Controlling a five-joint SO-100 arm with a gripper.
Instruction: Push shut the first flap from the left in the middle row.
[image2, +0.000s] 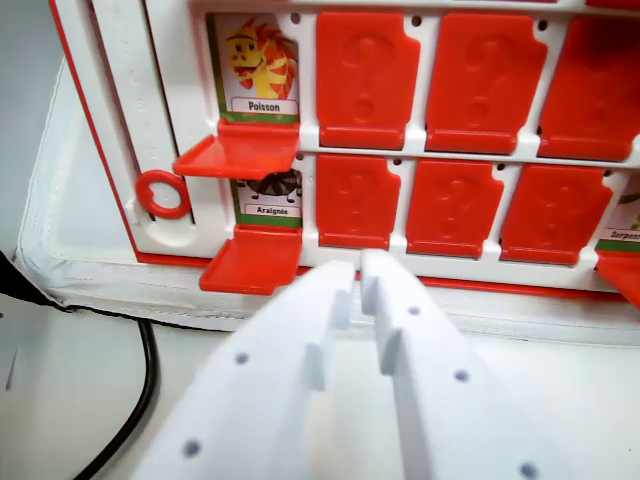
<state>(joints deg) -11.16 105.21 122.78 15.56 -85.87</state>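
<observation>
A white game board (180, 90) with rows of red flaps fills the upper part of the wrist view. At the left end, one flap (240, 155) lies folded down below a card marked "Poisson" (258, 65). In the row beneath it, a second flap (252, 262) is folded down under a card marked "Araignée" (270, 198). Other flaps, such as one (358, 200) right of Araignée, stand up showing question marks. My white gripper (357, 272) reaches in from the bottom centre, fingers nearly together and holding nothing. Its tips sit just right of the lower folded flap, near the board's bottom edge.
A red ring (143, 195) hangs on the board's left frame. At the far right another flap (622, 275) is folded down under a card starting "Serpen". The board rests on a white padded mat (60, 250). A black cable (140, 390) curves over the table at lower left.
</observation>
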